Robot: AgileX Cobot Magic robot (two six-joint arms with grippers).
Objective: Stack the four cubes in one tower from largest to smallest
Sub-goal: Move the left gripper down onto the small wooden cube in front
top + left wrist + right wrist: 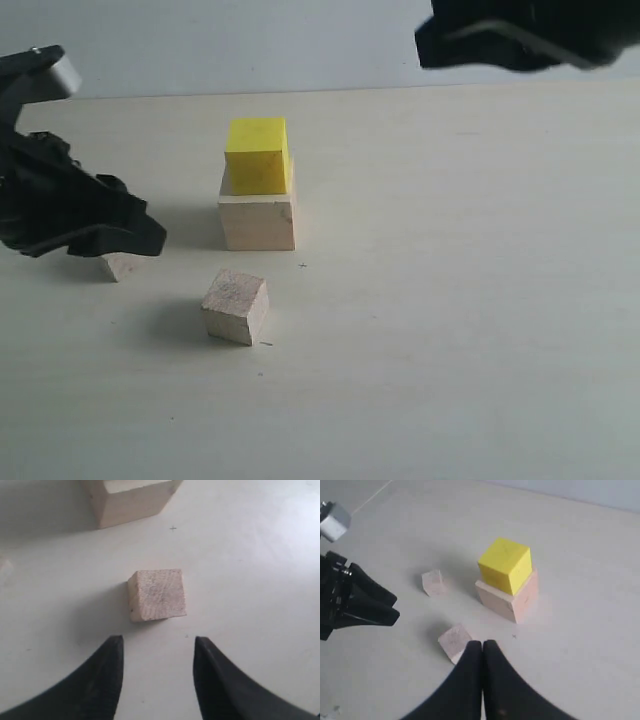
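My left gripper [157, 645] stands spread and empty; I would square it to the medium cube [157, 595] (skewed, near the yellow cube [257, 155]) before closing.

Soft, bright light washes the pale table [450, 300] almost white. Faint, blurry-edged shadows spread left of the medium cube [236, 305] and the large cube [258, 222], so the light comes from the right. The right hand [440, 45] looks smeared, and the fingers [100, 680] of the left hand [157, 645] are soft close-up.
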